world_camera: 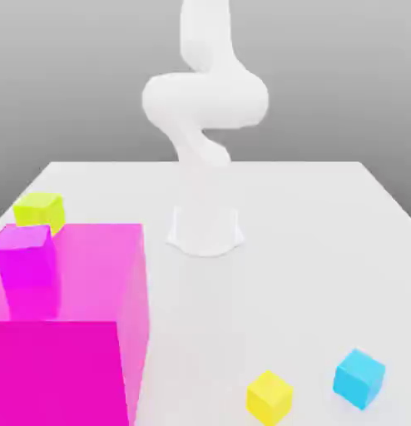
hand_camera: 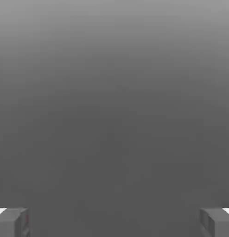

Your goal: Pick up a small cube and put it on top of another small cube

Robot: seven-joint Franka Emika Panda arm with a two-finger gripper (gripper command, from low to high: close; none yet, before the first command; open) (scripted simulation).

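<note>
Two of the four small cubes lie on the white table (world_camera: 309, 250). A yellow cube (world_camera: 269, 397) and a cyan cube (world_camera: 359, 378) sit close together near the front, on the exterior view's right. A lime cube (world_camera: 39, 208) rests at the far left. Just in front of it is a purple cube (world_camera: 26, 250); both stand on the big magenta block. In the hand view my gripper (hand_camera: 114, 222) is open, its fingertips (hand_camera: 12, 222) wide apart with nothing between them, facing plain grey background.
A large magenta block (world_camera: 76, 333) takes up the front left of the table. The arm's white base (world_camera: 205, 225) stands mid-table, and its links (world_camera: 205, 96) rise and bend above it.
</note>
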